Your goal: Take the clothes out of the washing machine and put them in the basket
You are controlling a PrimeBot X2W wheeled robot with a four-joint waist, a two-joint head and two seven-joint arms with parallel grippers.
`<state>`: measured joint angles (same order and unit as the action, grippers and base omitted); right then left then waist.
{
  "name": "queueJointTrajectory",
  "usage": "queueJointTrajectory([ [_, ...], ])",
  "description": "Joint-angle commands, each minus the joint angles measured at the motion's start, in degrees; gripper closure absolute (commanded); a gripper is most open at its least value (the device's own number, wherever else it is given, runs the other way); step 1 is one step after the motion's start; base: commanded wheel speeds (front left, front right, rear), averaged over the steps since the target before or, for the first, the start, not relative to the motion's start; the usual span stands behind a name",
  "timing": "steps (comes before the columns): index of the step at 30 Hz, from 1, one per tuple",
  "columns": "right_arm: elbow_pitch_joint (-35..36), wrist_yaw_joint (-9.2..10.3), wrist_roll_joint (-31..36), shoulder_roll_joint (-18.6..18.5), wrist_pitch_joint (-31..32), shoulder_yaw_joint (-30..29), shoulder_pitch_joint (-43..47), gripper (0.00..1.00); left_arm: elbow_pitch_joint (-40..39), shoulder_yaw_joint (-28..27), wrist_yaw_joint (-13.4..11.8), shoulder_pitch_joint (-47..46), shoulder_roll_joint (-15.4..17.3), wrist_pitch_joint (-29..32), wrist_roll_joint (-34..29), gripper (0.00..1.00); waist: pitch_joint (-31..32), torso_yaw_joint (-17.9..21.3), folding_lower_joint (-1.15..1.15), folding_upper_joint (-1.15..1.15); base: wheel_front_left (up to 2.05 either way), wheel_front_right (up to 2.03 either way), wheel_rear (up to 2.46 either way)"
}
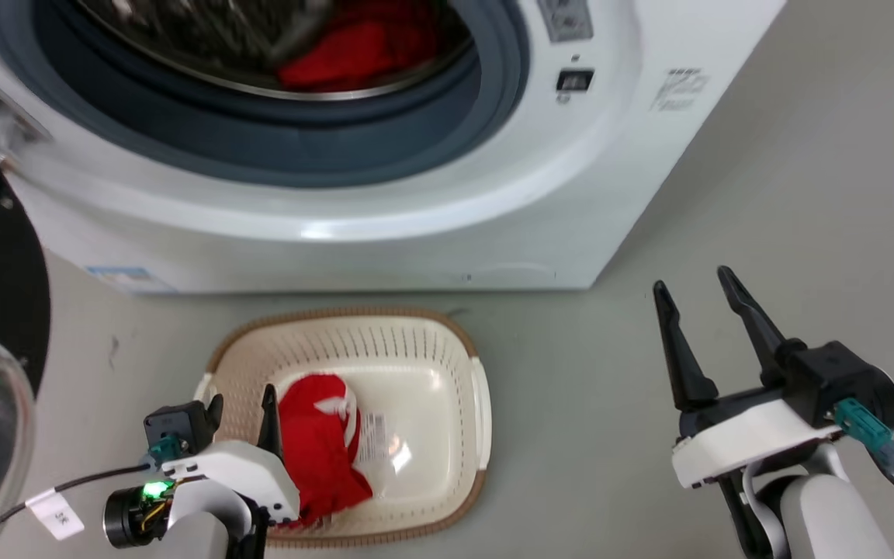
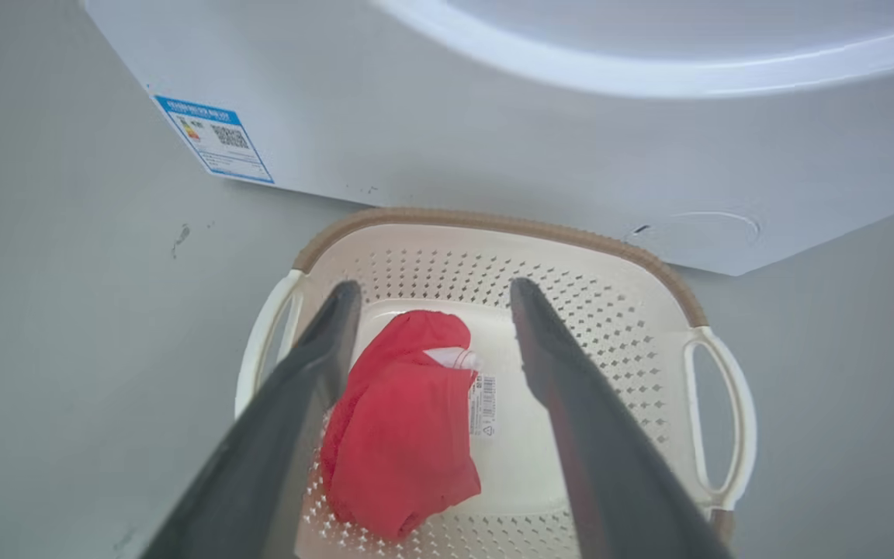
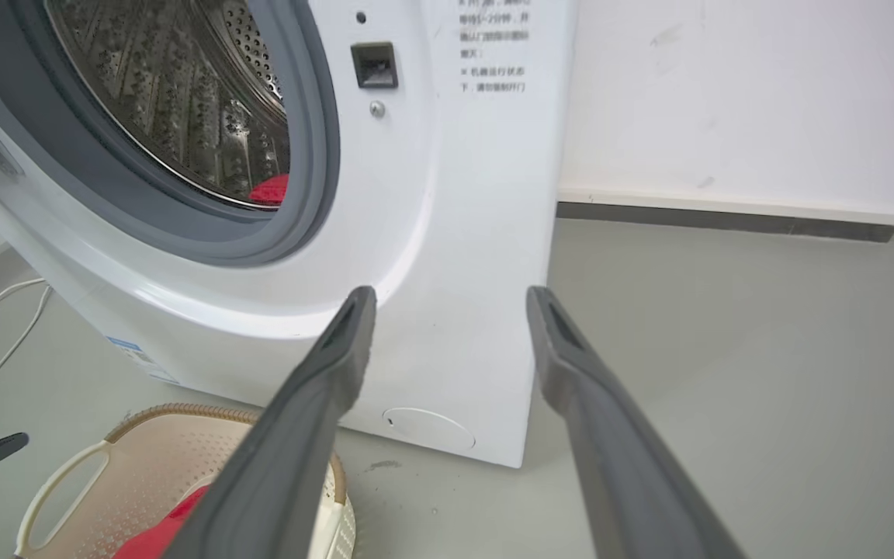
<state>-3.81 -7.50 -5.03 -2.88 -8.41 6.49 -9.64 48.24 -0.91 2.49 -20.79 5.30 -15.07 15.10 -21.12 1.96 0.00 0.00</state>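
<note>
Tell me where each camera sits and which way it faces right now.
Head view: on the head, looking down at the washing machine, the basket before it, left gripper and right gripper both open.
Left wrist view: on the left wrist, looking down between its own fingers into the basket at the red garment.
Right wrist view: on the right wrist, facing the machine's lower right front between its own fingers.
Shared: both wrist views show the basket.

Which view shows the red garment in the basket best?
Left wrist view: the garment lies almost whole in the basket. In the head view the left gripper hides its edge; the right wrist view catches just a red sliver.
</note>
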Motion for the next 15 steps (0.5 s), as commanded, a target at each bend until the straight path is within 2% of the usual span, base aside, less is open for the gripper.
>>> queueJointTrajectory([
  [1,0.49,0.02,0.33,0.02,0.31,-0.56,1.41,0.0,-2.65,-0.54,-0.21,2.37,-0.3,-0.15,-0.95,0.0,6.81,-0.07,0.0,0.0,0.0,0.0,0.0],
  [9,2.98,0.02,1.03,0.02,2.16,-2.52,4.64,0.0,-17.21,-2.05,0.36,8.68,-1.79,-0.15,-3.93,0.0,11.8,0.24,0.0,0.0,0.0,0.0,0.0],
  [15,4.85,0.02,1.03,0.02,2.96,-3.22,5.61,0.0,-22.7,-1.75,1.07,7.08,-2.17,-0.14,-5.08,0.0,12.78,0.26,0.0,0.0,0.0,0.0,0.0],
])
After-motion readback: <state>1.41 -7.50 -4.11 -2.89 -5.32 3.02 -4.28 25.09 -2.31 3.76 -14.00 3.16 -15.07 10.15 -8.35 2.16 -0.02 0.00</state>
